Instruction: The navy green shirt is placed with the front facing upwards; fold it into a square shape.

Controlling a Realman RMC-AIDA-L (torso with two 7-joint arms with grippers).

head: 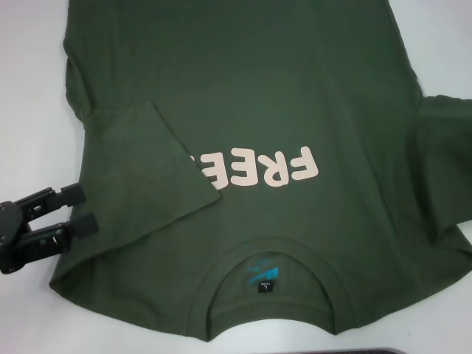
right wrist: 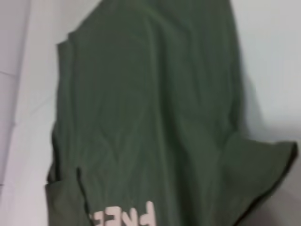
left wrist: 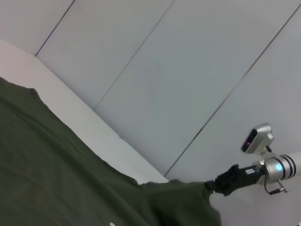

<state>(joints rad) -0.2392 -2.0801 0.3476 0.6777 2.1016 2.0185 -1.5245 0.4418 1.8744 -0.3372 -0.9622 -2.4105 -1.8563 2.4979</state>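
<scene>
The navy green shirt lies spread on the white table, front up, with its collar and teal label nearest me. Its left sleeve is folded inward over the chest and covers the end of the pink lettering. My left gripper stands open at the shirt's left edge with nothing between its fingers. My right gripper is out of the head view. In the left wrist view it meets the tip of the right sleeve, which rises toward it. That sleeve spreads outward in the right wrist view.
White table surface shows on both sides of the shirt. A pale panelled wall stands behind the table in the left wrist view. A dark strip runs along the near edge below the collar.
</scene>
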